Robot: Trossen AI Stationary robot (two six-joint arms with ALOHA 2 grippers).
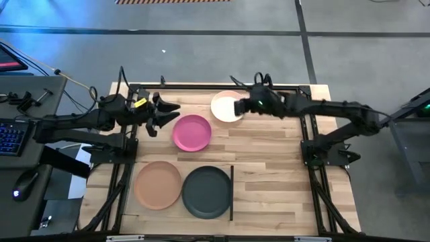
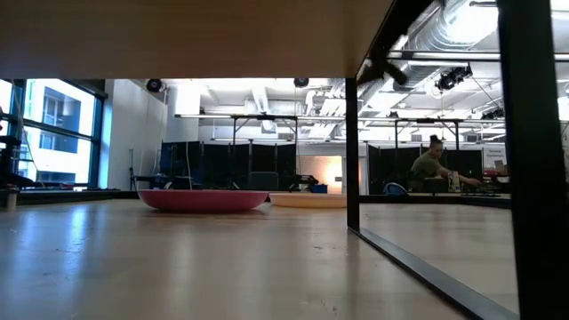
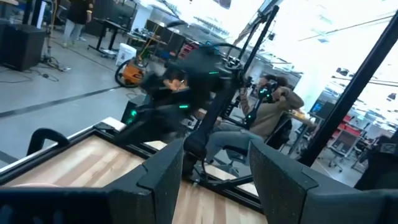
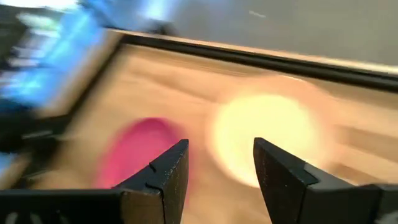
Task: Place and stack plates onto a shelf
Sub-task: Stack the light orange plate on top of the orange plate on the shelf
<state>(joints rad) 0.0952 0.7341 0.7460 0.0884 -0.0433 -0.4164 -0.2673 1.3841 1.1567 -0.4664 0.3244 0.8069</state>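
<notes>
In the high view the magenta pink plate (image 1: 192, 132) lies flat mid-table, and the cream white plate (image 1: 224, 107) lies just beyond it toward the far edge. The tan peach plate (image 1: 158, 185) and dark grey-black plate (image 1: 207, 191) sit side by side near the near edge, left of a thin black strip (image 1: 232, 193). My left gripper (image 1: 164, 115) (image 3: 214, 155) is open, just left of the pink plate. My right gripper (image 1: 236, 107) (image 4: 221, 155) is open above the cream plate's right part. The low view shows the pink plate (image 2: 203, 199) and the cream plate (image 2: 307, 200) resting on the tabletop, under a pale shelf panel (image 2: 178, 36).
Black frame rails (image 1: 222, 86) run around the tabletop, and the arm bases stand at its left and right sides. A black post (image 2: 352, 151) of the shelf stands in the low view. A desk with a keyboard (image 1: 10, 134) lies off the left. A seated person (image 2: 431, 169) shows far behind.
</notes>
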